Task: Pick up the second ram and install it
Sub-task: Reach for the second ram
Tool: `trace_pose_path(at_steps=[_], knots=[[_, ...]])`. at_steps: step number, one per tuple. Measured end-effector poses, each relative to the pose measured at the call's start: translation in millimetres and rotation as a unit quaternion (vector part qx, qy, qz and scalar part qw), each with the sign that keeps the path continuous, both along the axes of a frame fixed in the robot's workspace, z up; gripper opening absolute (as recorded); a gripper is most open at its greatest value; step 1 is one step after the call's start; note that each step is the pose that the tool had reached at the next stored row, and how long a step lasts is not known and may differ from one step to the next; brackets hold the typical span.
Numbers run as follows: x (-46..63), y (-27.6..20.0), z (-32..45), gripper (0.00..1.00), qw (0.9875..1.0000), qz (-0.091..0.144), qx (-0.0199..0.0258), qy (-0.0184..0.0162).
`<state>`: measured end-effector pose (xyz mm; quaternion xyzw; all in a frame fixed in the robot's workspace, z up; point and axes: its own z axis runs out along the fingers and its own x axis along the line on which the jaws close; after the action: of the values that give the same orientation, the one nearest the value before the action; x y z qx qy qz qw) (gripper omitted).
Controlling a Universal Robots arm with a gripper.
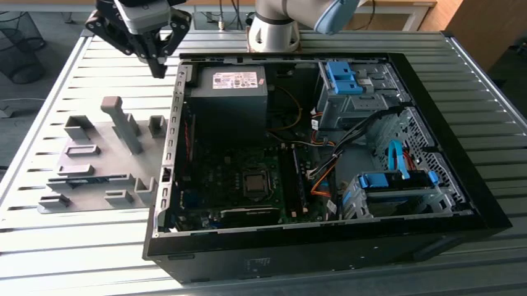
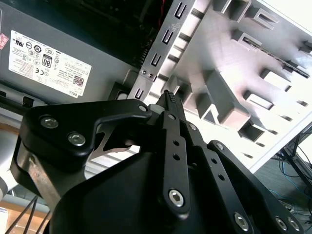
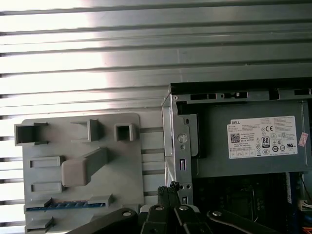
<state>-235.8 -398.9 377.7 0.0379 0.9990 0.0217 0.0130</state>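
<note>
The second ram [image 3: 66, 205] is a thin dark green stick lying on edge in a slot of the pale grey holder plate [image 3: 122, 161]. In the exterior view the second ram [image 1: 86, 180] shows as a dark line on the holder plate [image 1: 103, 139], to the left of the open computer case [image 1: 461, 123]. It also appears as a thin strip [image 2: 273, 51] in the second wrist view. My gripper [image 1: 158, 69] hangs above the table beside the case's far left corner, well beyond the ram. Its fingers [image 2: 169, 105] are pressed together and hold nothing.
Several upright grey blocks [image 1: 123, 123] stand on the holder plate. Inside the case are a power supply [image 1: 229, 92], the motherboard [image 1: 239, 185] with long memory slots [image 1: 295, 185], cables and blue drive brackets [image 1: 387, 180]. The slatted metal table [image 1: 82, 246] carries everything.
</note>
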Motion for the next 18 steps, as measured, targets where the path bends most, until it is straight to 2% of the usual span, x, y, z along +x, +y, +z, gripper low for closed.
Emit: trace_pose_path(at_steps=[18], knots=[[-4.8, 0.0, -0.5, 0.10, 1.0000, 0.000, 0.0000, 0.0000]])
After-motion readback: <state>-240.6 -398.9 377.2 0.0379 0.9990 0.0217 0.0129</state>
